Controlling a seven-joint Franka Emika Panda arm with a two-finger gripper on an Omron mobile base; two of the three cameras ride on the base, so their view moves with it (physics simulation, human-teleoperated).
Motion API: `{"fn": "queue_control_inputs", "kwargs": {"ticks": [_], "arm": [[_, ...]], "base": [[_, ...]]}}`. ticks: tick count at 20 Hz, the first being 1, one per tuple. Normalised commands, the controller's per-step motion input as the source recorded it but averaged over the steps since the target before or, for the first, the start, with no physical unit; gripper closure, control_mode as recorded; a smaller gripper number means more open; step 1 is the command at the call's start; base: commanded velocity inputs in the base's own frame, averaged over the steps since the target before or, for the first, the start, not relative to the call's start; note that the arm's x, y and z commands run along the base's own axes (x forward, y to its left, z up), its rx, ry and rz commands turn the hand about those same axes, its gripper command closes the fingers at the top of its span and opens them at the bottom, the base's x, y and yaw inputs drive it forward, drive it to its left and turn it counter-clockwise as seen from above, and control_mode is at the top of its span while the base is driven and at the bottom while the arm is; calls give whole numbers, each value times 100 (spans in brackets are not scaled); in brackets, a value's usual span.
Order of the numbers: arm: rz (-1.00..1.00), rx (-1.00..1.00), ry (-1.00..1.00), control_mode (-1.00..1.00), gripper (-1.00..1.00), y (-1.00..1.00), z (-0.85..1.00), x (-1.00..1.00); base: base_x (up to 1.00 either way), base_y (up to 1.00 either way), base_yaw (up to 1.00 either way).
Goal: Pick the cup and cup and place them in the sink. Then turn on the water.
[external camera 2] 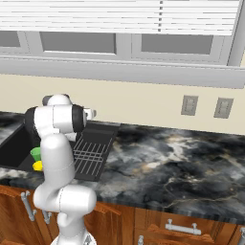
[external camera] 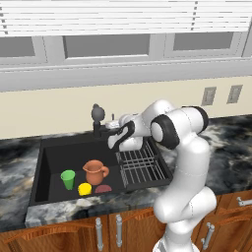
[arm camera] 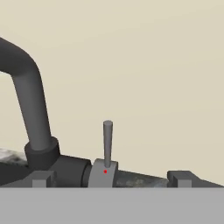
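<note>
Along the sink's (external camera: pixel 44 170) front edge, from left to right: the green cup (external camera: pixel 68 179) stands upright near the front-left corner, the yellow cup (external camera: pixel 84 188) lies just beside it against the front wall, and the brown jug (external camera: pixel 95 172) stands a little behind them with a small reddish thing (external camera: pixel 103 188) at its foot. The rack (external camera: pixel 140 166) takes up the right part of the basin. Both cups are in the sink, so by my reading the placing is done and the water is what remains.

At the back edge the faucet (external camera: pixel 97 119) rises with its rounded head, and the gripper (external camera: pixel 116 132) sits just right of it, low over the rim. In the hand view the spout (arm camera: pixel 27 94) curves up at the left, and the lever (arm camera: pixel 107 142) stands upright — a thin grey stalk on a collar — between the two fingertips (arm camera: pixel 43 179), somewhat nearer the left one. The fingers are spread wide and hold nothing.

The lever's long axis is vertical and it lies straight ahead of the fingers, beyond their tips — the coming move likely turns on advancing until it sits between them, then pushing it sideways.
</note>
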Motion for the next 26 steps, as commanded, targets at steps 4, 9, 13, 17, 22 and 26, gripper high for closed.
{"fn": "queue_control_inputs", "kwargs": {"ticks": [4, 9, 13, 17, 22, 26], "arm": [[0, 0, 0, -100, -100, 1, -2, 2], [0, 0, 0, -100, -100, 2, -5, 7], [0, 0, 0, -100, -100, 1, -6, 5], [0, 0, 0, -100, -100, 1, -6, 7], [0, 0, 0, -100, -100, 3, -2, 11], [0, 0, 0, -100, -100, 5, 0, 14]], "base": [[0, 0, 0], [0, 0, 0], [0, 0, 0], [0, 0, 0], [0, 0, 0], [0, 0, 0]]}}
